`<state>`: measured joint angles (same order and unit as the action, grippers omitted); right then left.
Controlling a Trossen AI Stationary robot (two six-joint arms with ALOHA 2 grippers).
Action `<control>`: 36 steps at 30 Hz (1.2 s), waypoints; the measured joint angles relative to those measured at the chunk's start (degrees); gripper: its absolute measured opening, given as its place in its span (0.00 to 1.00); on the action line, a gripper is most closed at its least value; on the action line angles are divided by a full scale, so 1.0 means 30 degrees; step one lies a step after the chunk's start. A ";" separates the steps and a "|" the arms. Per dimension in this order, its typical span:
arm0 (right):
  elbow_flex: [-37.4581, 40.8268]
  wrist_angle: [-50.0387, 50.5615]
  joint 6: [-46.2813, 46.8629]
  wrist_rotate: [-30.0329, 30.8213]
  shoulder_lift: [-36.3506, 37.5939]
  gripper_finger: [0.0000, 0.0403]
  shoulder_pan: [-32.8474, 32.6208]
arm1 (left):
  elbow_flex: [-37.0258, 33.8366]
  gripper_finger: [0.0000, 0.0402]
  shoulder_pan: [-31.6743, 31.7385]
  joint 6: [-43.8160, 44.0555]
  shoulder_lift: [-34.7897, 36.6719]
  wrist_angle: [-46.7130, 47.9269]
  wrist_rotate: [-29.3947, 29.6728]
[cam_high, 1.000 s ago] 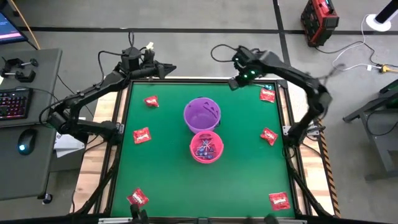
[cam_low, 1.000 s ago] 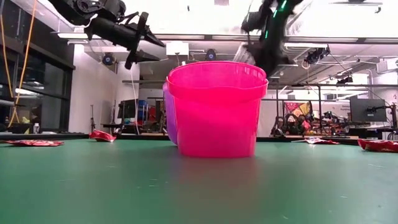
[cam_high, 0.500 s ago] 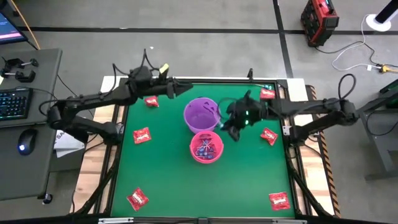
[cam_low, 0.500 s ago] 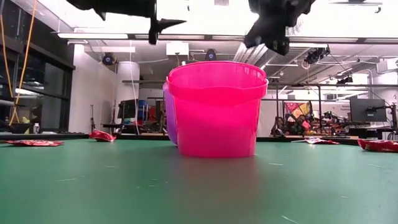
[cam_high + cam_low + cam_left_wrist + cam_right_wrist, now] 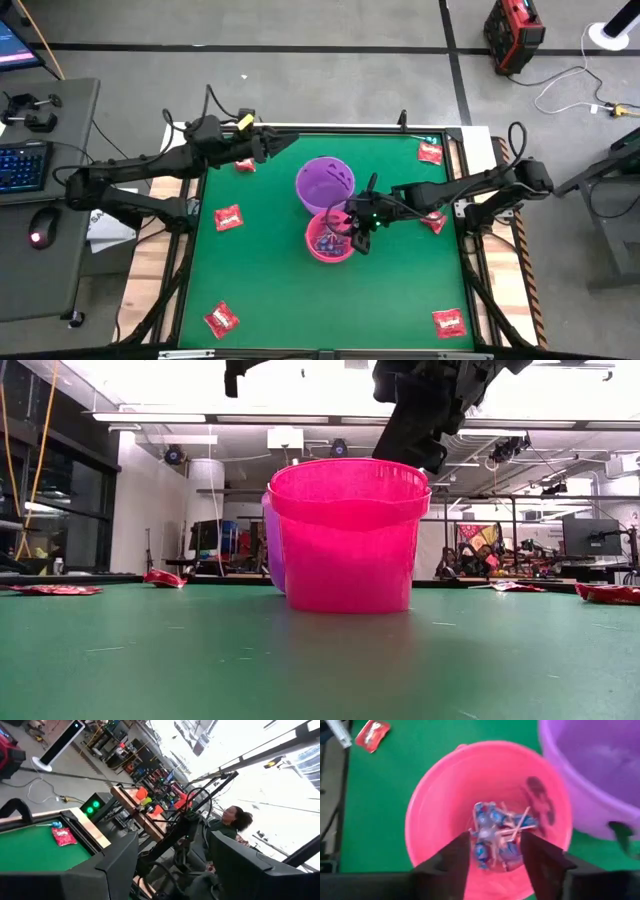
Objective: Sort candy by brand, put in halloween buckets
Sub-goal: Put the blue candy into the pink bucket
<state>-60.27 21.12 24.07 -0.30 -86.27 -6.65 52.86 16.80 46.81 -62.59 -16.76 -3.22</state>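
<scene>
The pink bucket [image 5: 330, 238] stands mid-table with blue-headed lollipops [image 5: 495, 832] lying in its bottom. The purple bucket [image 5: 325, 183] stands against its far side. Several red candy packets lie flat on the green mat, among them one [image 5: 243, 163] at the far left and one [image 5: 433, 220] at the right. My right gripper [image 5: 495, 854] hangs open and empty over the pink bucket's right rim [image 5: 356, 226], pointing down. My left gripper [image 5: 284, 142] is open and empty, held high over the table's far left part, beyond the packet there.
More red packets lie at the far right corner [image 5: 431, 152], the left [image 5: 229, 216], the near left [image 5: 221, 319] and the near right [image 5: 449, 321]. A desk with a keyboard [image 5: 20, 165] stands off the table's left. A person [image 5: 235, 817] sits in the room beyond.
My right gripper has swung from the table's far right corner toward the middle and the near edge, and now hangs over the pink bucket, pointing down. My left gripper has come from beyond the far edge to over the table's far left part and has risen.
</scene>
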 joint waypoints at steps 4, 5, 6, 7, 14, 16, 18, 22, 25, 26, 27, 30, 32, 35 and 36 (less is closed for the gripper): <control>-0.0082 -0.0163 0.0035 -0.1109 0.0167 0.58 0.0088 | 0.0000 0.58 0.0149 -0.1046 0.0854 0.0970 0.0036; -0.0366 0.0254 0.0308 -0.1157 0.0312 0.60 0.0150 | 0.0000 0.58 0.0269 -0.1289 0.1078 0.1264 0.0031; -0.0809 0.0908 0.0742 -0.1078 0.0485 0.61 0.0293 | 0.0000 0.58 0.0439 -0.1451 0.1283 0.1516 0.0029; -0.1313 0.1761 0.1232 -0.0641 0.0665 0.62 0.0524 | 0.0000 0.58 0.0667 -0.1494 0.1484 0.1772 0.0031; -0.3045 0.8429 0.5489 0.5322 0.1848 0.62 0.4999 | 0.0000 0.58 0.3526 -0.1334 0.2440 0.4531 -0.2555; -0.2853 1.0012 0.7565 0.5411 0.2083 0.61 0.7374 | 0.0000 0.58 0.4509 -0.1573 0.2435 0.5260 -0.4203; -0.2550 1.1639 0.9257 0.5349 0.2082 0.61 0.9826 | 0.0000 0.58 0.5360 -0.2351 0.2411 0.5988 -0.5421; -0.2107 1.1326 1.1171 0.5526 0.2024 0.61 1.4660 | 0.0000 0.58 0.6581 -0.3440 0.2333 0.6931 -0.6169; -0.2006 1.0542 1.3993 0.6601 0.1661 0.61 1.8109 | 0.0000 0.58 0.7249 -0.3803 0.2340 0.7339 -0.6325; -0.2004 1.0281 1.5171 0.6612 0.1464 0.61 1.9173 | 0.0000 0.58 0.7418 -0.3818 0.2340 0.7440 -0.6358; -0.2004 0.9966 1.6152 0.6525 0.1204 0.61 2.0084 | 0.0000 0.58 0.7575 -0.3825 0.2340 0.7590 -0.6411; -0.1996 0.8572 1.7608 0.5088 0.0125 0.61 2.2166 | 0.0000 0.58 0.7847 -0.4265 0.2340 0.7910 -0.6612; -0.1996 0.7576 1.7718 0.4207 -0.0859 0.61 2.2964 | 0.0000 0.58 0.7950 -0.4615 0.2340 0.8094 -0.6607; -0.1989 0.7403 1.9182 0.3485 -0.2452 0.61 2.3663 | 0.0000 0.58 0.8099 -0.4388 0.2340 0.8330 -0.6608; -0.1982 0.7474 1.9811 0.3479 -0.2941 0.61 2.3814 | 0.0000 0.58 0.8146 -0.4293 0.2340 0.8444 -0.6608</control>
<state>-66.22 43.55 83.50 10.14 -95.10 64.80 52.86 41.24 33.93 -55.57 8.58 -23.05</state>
